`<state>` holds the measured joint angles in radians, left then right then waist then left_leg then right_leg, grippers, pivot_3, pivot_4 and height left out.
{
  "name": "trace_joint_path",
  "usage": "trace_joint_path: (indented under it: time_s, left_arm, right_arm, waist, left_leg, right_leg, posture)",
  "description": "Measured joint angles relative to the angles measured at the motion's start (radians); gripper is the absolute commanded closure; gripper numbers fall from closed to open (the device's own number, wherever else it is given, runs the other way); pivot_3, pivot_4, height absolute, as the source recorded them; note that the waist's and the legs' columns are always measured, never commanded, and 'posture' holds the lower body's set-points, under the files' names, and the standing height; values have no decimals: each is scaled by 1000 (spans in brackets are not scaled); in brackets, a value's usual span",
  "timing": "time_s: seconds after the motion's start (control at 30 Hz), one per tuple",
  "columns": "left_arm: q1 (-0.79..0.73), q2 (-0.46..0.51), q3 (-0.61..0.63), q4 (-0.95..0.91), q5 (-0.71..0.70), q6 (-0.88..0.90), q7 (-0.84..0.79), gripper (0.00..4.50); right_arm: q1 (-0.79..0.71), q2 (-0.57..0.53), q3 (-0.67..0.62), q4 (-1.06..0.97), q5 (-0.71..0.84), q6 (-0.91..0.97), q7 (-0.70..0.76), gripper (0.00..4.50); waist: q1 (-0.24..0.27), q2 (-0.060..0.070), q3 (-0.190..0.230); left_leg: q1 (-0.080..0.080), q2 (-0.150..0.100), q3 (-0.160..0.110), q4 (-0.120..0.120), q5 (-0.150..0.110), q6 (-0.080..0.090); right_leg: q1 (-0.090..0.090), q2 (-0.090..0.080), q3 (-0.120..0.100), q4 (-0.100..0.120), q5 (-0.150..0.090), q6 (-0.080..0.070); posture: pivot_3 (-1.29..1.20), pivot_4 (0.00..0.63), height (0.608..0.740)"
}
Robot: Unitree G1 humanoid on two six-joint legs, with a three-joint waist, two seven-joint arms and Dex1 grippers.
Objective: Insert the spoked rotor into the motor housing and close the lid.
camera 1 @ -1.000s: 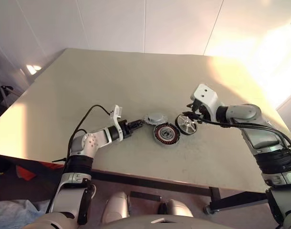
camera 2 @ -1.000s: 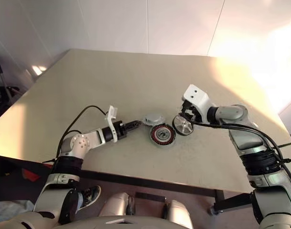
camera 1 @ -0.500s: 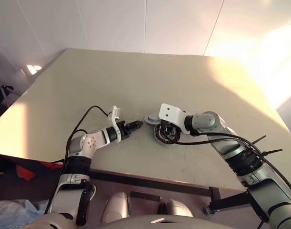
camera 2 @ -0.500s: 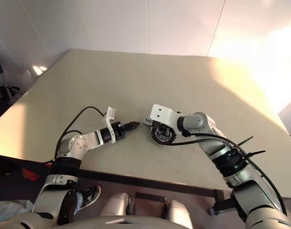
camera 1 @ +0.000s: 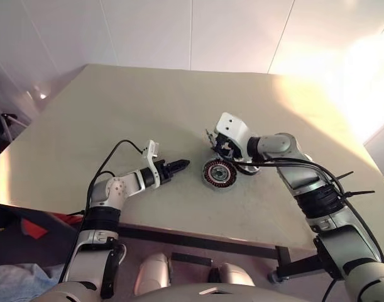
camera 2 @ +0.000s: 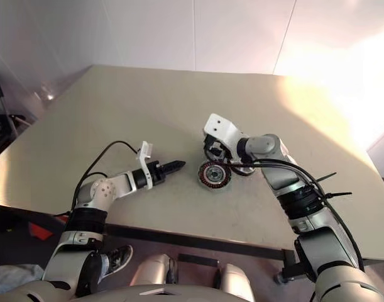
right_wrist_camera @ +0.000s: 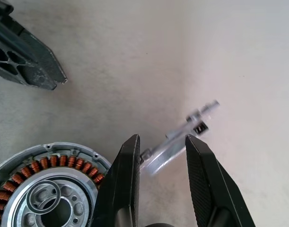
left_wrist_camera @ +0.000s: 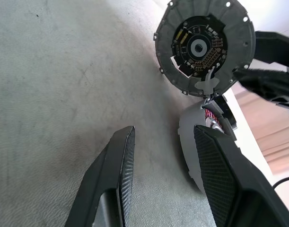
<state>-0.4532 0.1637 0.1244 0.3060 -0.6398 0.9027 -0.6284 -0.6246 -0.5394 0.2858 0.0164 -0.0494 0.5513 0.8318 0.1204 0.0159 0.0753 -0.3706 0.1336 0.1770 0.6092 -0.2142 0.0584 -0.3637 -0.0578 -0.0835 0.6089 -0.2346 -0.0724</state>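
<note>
Pale grey and round, with a small circuit board showing in its hollow underside, the lid (left_wrist_camera: 175, 71) is up off the matte beige tabletop (camera 1: 148, 107) and tipped on edge, gripped at its rim by the right gripper (right_wrist_camera: 161, 139), whose two black fingers (left_wrist_camera: 269, 80) pinch it. In the right wrist view the lid appears edge-on as a thin pale sliver between those fingers. Just below and beside it lies the motor housing (camera 1: 219, 173), a dark shallow ring with reddish-copper windings around a silvery centre; it sits flat on the table and its middle is open, with no rotor in it. The left gripper (camera 1: 181, 165) hovers low over the table just to the left of the housing, pointing at it but apart from it, its jaws spread with nothing between them. A dark curved edge shows under the right forearm, just to the right of the housing; it may be the dark-rimmed, silver-spoked rotor, but the arm and a black cable (camera 1: 286, 165) cover too much to tell.
</note>
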Motion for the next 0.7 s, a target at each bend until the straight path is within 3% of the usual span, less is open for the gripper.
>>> trace_joint_path:
  time_s: [0.3,0.7]
  left_arm:
    - [-7,1,-5,5,8,0,-2,2398]
    - [-6,0,-10,5,14,0,-5,2398]
  right_arm:
    - [-33,-11,-25,120,-13,-7,-72,2852]
    - [-20,-60,-107,122,20,26,-79,2852]
  waist:
    - [0,0,0]
    - [3,0,0]
  left_leg:
    - [1,0,0,0,0,-1]
    - [-4,0,0,1,0,0]
  right_leg:
    - [1,0,0,0,0,0]
    - [-3,0,0,0,0,0]
  posture:
    - [0,0,740]
    - [0,0,740]
